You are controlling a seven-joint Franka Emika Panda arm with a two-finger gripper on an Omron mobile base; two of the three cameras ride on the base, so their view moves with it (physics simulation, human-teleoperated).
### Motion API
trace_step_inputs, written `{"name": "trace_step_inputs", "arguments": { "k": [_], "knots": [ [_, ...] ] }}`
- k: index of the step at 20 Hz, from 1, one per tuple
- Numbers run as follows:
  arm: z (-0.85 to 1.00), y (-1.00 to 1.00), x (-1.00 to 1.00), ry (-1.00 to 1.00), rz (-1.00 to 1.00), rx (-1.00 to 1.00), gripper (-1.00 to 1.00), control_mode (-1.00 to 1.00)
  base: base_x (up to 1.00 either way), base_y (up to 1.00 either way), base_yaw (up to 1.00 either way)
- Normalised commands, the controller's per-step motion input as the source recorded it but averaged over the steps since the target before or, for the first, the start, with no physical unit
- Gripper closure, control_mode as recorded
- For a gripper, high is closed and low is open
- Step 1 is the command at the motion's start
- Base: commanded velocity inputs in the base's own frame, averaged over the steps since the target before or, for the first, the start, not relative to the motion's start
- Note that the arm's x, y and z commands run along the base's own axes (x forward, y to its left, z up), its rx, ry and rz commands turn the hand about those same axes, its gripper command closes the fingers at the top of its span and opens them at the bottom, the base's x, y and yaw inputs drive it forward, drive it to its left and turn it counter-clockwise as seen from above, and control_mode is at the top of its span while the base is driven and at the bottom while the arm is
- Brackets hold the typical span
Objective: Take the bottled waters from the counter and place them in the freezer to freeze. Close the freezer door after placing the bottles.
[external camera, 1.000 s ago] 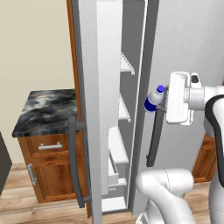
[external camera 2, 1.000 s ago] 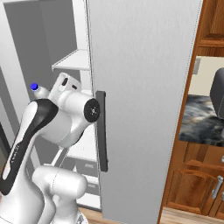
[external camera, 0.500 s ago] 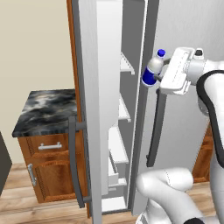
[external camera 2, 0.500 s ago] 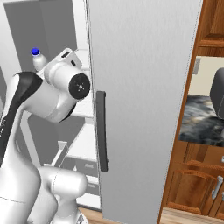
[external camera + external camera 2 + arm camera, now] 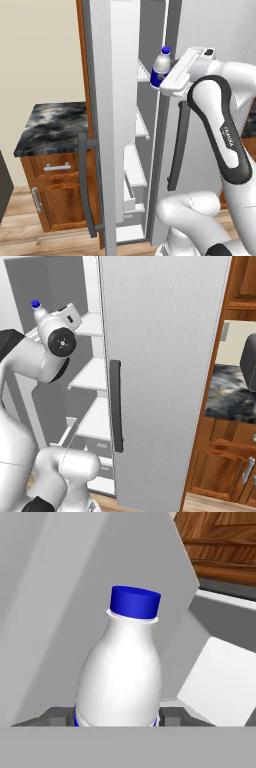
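the claw point(image 5: 165, 80) is closed around the lower body of the blue-capped bottle point(image 5: 160, 66), holding it upright high up at the mouth of the open freezer point(image 5: 142, 150), beside an upper shelf point(image 5: 143, 75). this looks like the placing step for this bottle. next the arm should carry it in over a shelf, set it down level and let go, well clear of the freezer door point(image 5: 100, 125).
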Motion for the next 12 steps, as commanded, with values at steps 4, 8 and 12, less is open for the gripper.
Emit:
{"name": "trace_step_inputs", "arguments": {
  "k": [4,8,12],
  "knots": [
    [0.03,0.01,0.66,0.10,-0.11,0.05,1.00,-1.00,0.00,0.00,0.00],
    [0.09,0.00,0.77,0.16,-0.10,0.11,1.00,-1.00,0.00,0.00,0.00],
    [0.02,0.00,0.88,0.18,-0.11,0.07,1.00,-1.00,0.00,0.00,0.00]
  ]
}}
